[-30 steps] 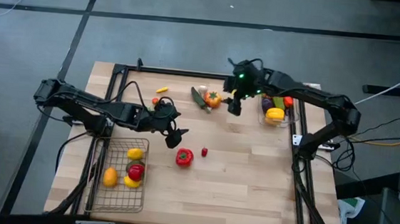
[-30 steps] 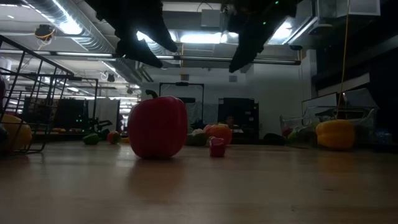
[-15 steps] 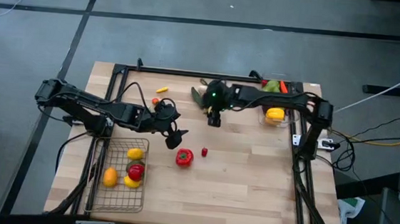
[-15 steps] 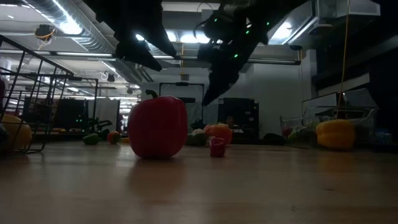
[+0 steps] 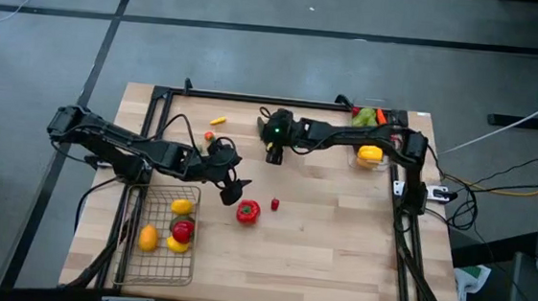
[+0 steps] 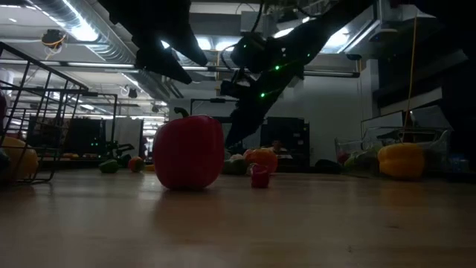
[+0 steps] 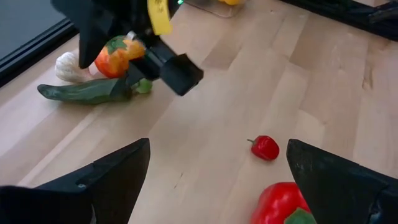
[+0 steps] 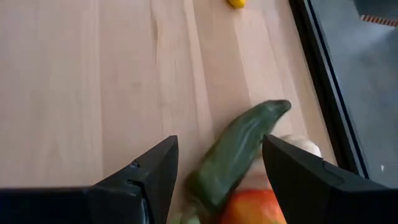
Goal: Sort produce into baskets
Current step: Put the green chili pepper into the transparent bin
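Light wooden plank tabletop (image 5: 329,242), bordered by a black metal frame (image 5: 254,98) along its far edge and sides. Grey floor (image 5: 56,47) surrounding the table, crossed by dark seam lines. Black cables (image 5: 497,183) trailing off the table's right side. In the low view, room beyond the table: ceiling strip lights (image 6: 82,30), silver ductwork (image 6: 111,48), a dark cabinet (image 6: 286,141) against the back wall.

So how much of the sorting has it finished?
Partly. The wire basket holds five pieces; the clear bin has a yellow pepper. The right gripper, open and empty, hangs over the green pepper. The red pepper and small pieces remain out.
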`<action>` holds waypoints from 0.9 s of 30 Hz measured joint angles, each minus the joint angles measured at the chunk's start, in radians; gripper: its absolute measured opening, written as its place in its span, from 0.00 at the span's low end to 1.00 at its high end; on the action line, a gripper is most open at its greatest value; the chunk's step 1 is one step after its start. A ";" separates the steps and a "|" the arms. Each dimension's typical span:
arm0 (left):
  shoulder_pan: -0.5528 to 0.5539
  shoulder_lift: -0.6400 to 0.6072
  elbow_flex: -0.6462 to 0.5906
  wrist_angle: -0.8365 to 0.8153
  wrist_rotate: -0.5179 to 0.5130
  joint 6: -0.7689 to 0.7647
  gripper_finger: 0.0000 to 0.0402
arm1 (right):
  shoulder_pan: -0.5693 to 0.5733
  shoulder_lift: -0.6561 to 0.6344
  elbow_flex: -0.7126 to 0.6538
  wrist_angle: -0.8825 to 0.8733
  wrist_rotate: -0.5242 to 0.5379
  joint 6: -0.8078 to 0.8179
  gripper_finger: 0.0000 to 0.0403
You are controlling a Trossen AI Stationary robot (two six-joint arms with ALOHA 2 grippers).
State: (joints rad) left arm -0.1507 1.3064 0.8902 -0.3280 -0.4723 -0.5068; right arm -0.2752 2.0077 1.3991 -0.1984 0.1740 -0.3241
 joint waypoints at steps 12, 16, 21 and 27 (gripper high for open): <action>-0.007 0.000 0.000 -0.004 0.000 -0.013 0.93 | -0.032 0.058 0.000 0.022 0.073 0.038 0.58; -0.007 0.000 0.000 -0.004 0.000 -0.014 0.93 | -0.047 0.058 0.000 0.015 0.015 0.068 0.58; -0.007 0.000 0.000 -0.004 0.000 -0.014 0.93 | -0.053 0.058 0.000 0.008 -0.054 0.084 0.58; -0.007 0.000 0.000 -0.004 0.000 -0.014 0.93 | -0.058 0.058 0.000 -0.014 -0.041 0.084 0.58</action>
State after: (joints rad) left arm -0.1577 1.3064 0.8902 -0.3317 -0.4721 -0.5207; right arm -0.3331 2.0659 1.3994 -0.2129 0.1332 -0.2402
